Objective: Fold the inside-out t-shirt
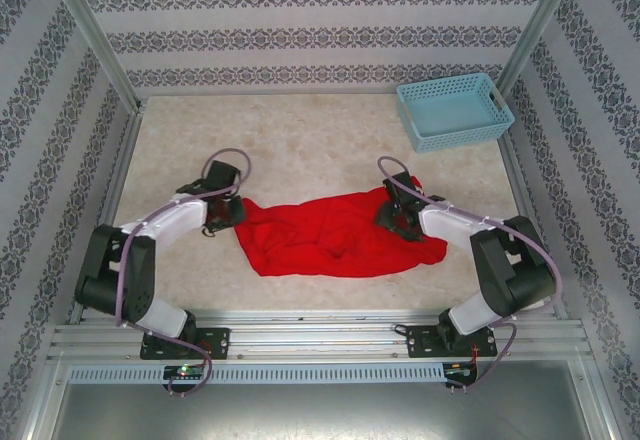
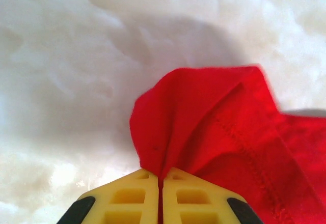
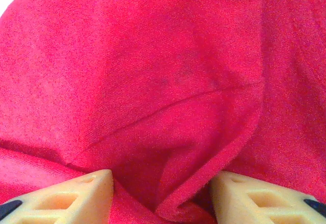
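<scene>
The inside-out t-shirt [image 1: 335, 232] lies crumpled on the tabletop [image 1: 300, 140], slightly toward 6 o'clock from its middle. The left hand [image 2: 160, 177] is clenched on a corner of red cloth at the shirt's 9 o'clock edge, yellow fingers [image 2: 133, 196] pressed together. The right hand [image 3: 162, 186] rests at the shirt's 2 o'clock side, released, fingers wide apart with a raised fold between them; whether they touch it is unclear. A light blue basket [image 1: 455, 110] stands at 1 o'clock, well apart.
</scene>
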### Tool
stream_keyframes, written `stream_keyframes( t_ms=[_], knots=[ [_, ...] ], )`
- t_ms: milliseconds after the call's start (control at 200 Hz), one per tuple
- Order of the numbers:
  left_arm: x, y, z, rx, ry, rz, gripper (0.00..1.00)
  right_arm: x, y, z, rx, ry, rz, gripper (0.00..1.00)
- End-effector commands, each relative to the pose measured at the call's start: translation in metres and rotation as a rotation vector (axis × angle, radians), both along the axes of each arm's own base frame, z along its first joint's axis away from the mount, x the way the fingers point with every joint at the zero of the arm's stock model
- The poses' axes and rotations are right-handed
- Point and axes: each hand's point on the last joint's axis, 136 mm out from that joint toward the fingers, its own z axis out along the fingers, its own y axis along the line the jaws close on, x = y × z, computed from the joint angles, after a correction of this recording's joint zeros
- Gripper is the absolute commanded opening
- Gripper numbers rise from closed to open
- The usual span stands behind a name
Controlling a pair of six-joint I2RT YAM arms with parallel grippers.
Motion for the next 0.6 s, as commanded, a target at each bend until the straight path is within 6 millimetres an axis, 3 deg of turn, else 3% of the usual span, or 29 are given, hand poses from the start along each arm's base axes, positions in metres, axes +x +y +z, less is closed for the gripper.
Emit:
stream_keyframes(
  t_ms=[0, 130, 245, 305, 395, 520, 595],
  knots=[
    [0.023, 0.0, 0.017, -0.204, -0.114, 0.038, 0.12, 0.007, -0.005, -0.006, -0.027, 0.034, -0.004, 0.55],
    [0.01, 0.032, 0.016, -0.06, -0.049, 0.13, 0.39, 0.021, -0.007, 0.004, -0.03, 0.01, -0.009, 0.56],
    [-0.012, 0.039, 0.041, 0.13, -0.042, 0.119, 0.6, 0.024, -0.006, 0.016, -0.039, -0.027, 0.008, 0.57],
    [-0.016, 0.015, 0.06, 0.191, -0.088, 0.029, 0.69, 0.023, -0.006, 0.019, -0.048, -0.04, 0.013, 0.57],
    [-0.021, -0.039, 0.077, 0.28, -0.142, -0.144, 0.84, 0.021, -0.006, 0.018, -0.047, -0.039, 0.011, 0.58],
    [-0.022, -0.095, 0.065, 0.37, -0.119, -0.292, 0.99, 0.019, -0.007, 0.013, -0.042, -0.033, -0.004, 0.59],
    [-0.018, -0.114, 0.052, 0.42, -0.092, -0.334, 1.0, 0.018, -0.005, 0.011, -0.022, -0.03, -0.006, 0.6]
  ],
)
